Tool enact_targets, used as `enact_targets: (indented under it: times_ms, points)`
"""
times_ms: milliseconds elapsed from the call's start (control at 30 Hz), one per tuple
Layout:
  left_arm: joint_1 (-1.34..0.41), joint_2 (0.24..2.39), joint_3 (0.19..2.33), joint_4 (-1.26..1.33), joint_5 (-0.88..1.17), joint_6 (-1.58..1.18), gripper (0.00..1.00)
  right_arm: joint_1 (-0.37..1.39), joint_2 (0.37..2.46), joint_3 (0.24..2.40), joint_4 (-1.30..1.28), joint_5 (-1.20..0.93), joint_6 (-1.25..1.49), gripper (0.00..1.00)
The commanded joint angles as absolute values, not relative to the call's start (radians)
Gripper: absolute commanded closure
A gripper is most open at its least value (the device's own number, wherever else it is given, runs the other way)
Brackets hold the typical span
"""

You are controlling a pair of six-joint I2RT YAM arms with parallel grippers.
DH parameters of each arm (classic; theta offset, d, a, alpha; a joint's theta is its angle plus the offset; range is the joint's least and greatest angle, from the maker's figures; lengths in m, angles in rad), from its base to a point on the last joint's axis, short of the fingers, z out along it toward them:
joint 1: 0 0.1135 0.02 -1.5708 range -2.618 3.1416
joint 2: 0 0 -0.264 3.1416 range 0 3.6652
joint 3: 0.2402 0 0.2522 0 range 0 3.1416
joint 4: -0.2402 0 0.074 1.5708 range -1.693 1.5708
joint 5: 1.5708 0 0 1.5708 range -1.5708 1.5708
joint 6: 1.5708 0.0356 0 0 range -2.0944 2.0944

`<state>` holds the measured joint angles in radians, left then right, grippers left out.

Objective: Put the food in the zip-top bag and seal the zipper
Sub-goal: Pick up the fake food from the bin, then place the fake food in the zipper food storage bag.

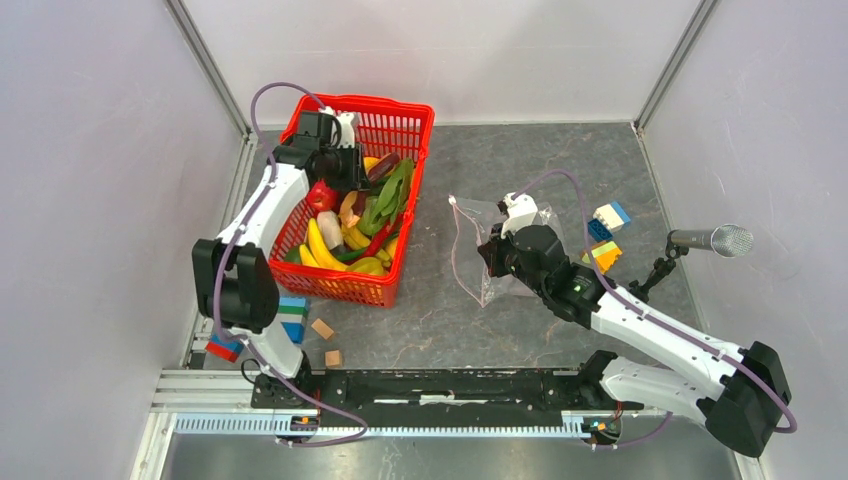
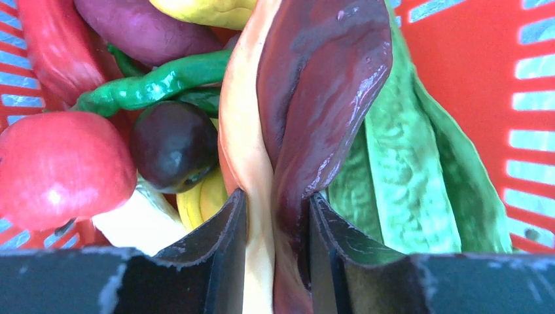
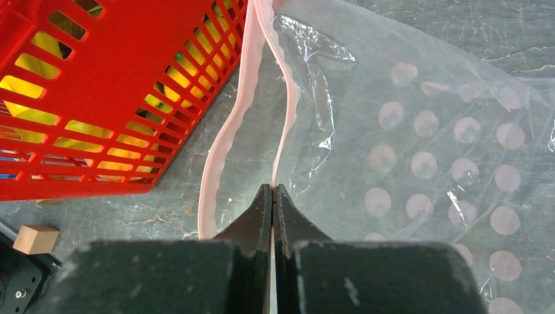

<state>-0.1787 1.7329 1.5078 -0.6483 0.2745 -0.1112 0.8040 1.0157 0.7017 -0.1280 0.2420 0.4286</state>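
Food (image 1: 355, 235) lay heaped in the red mesh basket (image 1: 408, 112) at the left of the table (image 1: 440, 310): yellow bananas, green pods, a red ball and a dark plum-like piece. The left gripper (image 2: 275, 219) reached into that heap, its 2 fingers clamped on a long brown-and-cream piece (image 2: 307, 98) running out between them. The clear dotted bag (image 3: 425, 131) hung from the right gripper just right of the basket, its mouth gaping toward it. The right gripper (image 3: 273, 196) was pinched tight on 1 side of the pink zipper (image 3: 222, 134). Coloured blocks (image 1: 606, 235) sat just beyond the bag.
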Motion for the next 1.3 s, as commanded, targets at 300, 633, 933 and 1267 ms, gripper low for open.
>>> enact_targets:
  times_ms: [300,633,933,1267]
  points:
    - [-0.187,1.488,1.454,-0.623,0.210,-0.108,0.91,0.807,0.996,0.684,-0.060,0.226,0.441,1.00]
    - [-0.271,1.289,1.463,-0.654,0.551,-0.124,0.88,0.807,0.989,0.682,-0.018,0.275,0.459,1.00]
    - [-0.638,1.272,1.561,-0.894,0.177,-0.006,0.85,0.807,0.961,0.668,0.023,0.397,0.540,1.00]
    - [-0.896,1.316,1.587,-0.995,-0.144,-0.002,0.85,0.807,0.913,0.638,0.032,0.424,0.578,0.99]
